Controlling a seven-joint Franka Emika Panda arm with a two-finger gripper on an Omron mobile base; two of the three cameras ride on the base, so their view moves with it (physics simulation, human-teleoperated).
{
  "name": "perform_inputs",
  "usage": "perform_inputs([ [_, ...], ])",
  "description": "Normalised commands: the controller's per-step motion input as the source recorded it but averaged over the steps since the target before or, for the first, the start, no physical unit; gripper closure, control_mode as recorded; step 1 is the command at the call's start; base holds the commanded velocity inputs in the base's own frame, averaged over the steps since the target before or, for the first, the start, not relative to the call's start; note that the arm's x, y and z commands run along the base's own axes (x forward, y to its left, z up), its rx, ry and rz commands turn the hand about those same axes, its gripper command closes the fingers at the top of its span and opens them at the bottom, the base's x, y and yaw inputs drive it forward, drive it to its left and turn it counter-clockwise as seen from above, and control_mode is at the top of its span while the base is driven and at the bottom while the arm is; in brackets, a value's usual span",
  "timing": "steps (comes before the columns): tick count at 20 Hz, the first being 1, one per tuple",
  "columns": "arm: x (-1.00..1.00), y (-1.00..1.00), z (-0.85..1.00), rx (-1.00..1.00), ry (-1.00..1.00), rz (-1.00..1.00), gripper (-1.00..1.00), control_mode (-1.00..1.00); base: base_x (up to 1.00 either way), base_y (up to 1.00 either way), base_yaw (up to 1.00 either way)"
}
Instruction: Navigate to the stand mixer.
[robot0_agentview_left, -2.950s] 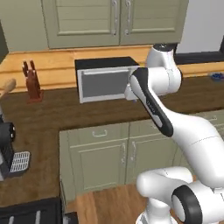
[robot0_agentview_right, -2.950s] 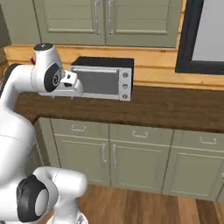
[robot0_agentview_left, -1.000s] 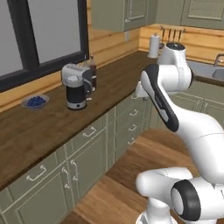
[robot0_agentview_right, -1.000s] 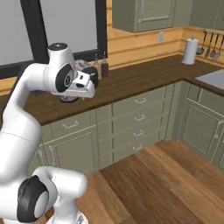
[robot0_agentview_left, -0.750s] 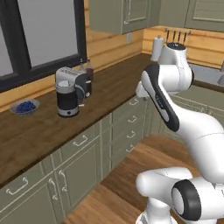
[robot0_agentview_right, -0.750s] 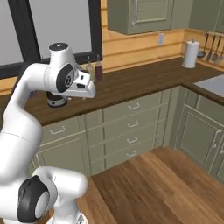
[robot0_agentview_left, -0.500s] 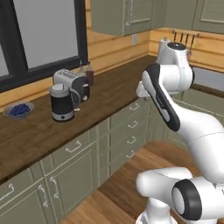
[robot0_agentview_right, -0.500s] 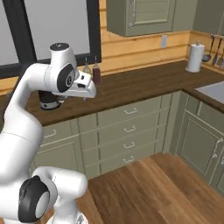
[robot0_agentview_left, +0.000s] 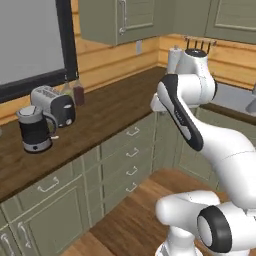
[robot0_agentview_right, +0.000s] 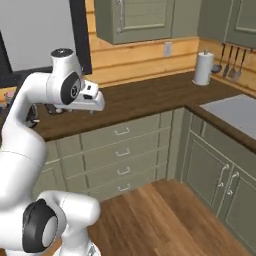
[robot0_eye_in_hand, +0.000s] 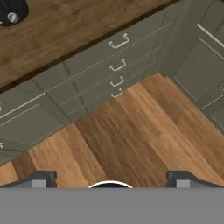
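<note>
The gripper (robot0_eye_in_hand: 109, 178) hangs above bare wooden floor (robot0_eye_in_hand: 127, 135), its two dark finger tips standing well apart at the bottom of the hand view, wide open and holding nothing, touching nothing. In the right base view the hand (robot0_agentview_right: 92, 100) projects from the raised arm at counter height, over the near edge of the dark wooden countertop (robot0_agentview_right: 150, 97).

The floor is open in front of the run of grey-green drawers (robot0_agentview_right: 120, 150) and continues right toward the corner cabinets (robot0_agentview_right: 220, 180) (these turn the counter toward the viewer). A sink (robot0_agentview_right: 232, 107) is set in that right-hand counter.

On the counter to the left, seen from the left base view, stands a black electric kettle (robot0_agentview_left: 34, 131), with a silver-and-black toaster (robot0_agentview_left: 54, 105) just beside it, farther back, and two small bottles (robot0_agentview_left: 74, 92) behind that, below the dark window frame (robot0_agentview_left: 65, 40).

Farther off, a paper towel roll (robot0_agentview_right: 202, 69) stands in the far right corner, near hanging utensils (robot0_agentview_right: 230, 62). Upper cabinets (robot0_agentview_right: 135, 20) line the far wall.

I cannot tell from any view where the stand mixer is.
</note>
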Motion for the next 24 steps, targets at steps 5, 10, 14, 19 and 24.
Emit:
perform_inputs([
  [5, 0.0, 0.0, 0.0, 0.0, 0.0, 0.0, -1.0, 1.0, 0.0, -0.1, -0.92],
  [10, 0.0, 0.0, 0.0, 0.0, 0.0, 0.0, -1.0, 1.0, 0.0, -0.05, -0.94],
  [14, 0.0, 0.0, 0.0, 0.0, 0.0, 0.0, -1.0, 1.0, 0.0, -0.04, -0.93],
  [19, 0.0, 0.0, 0.0, 0.0, 0.0, 0.0, -1.0, 1.0, 0.0, -0.02, -0.94],
  [24, 0.0, 0.0, 0.0, 0.0, 0.0, 0.0, -1.0, 1.0, 0.0, -0.02, -0.94],
])
